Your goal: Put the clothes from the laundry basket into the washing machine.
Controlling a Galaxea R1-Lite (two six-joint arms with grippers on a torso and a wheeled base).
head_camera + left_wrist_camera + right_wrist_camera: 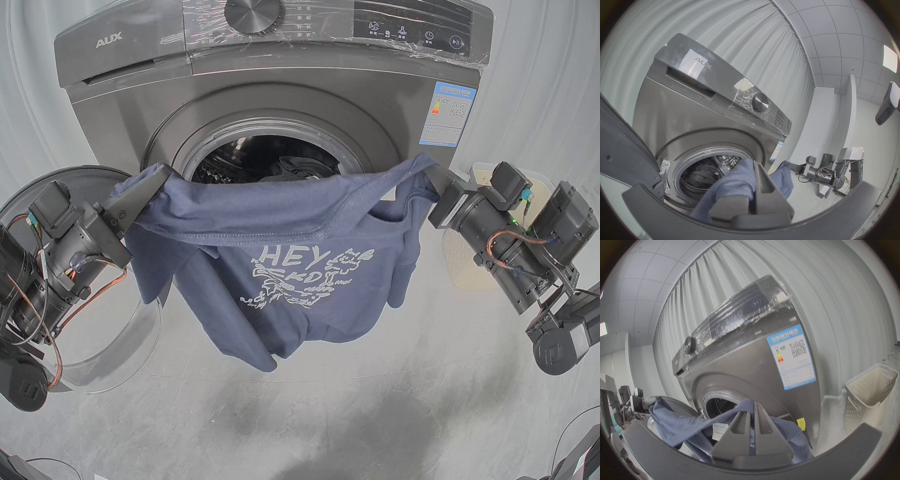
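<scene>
- One navy T-shirt (294, 250) hangs stretched between two grippers, just in front of the open drum of the washing machine (269, 81), with its white print facing outward.
- One dark garment (300, 167) lies inside the drum.
- One cream laundry basket (868, 390) stands on the floor beside the machine, on the robot's right.
- One round door (81, 175) stands open on the left.
- At drum height, the left gripper (153, 181) is clamped on one end of the shirt's upper edge. The right gripper (437, 178), level with it, pinches the other end.
- From the right wrist the basket's perforated wall is plain to see, while from the head the right arm half hides it.
- From the left wrist the dark garment can be seen deeper in the drum.
</scene>
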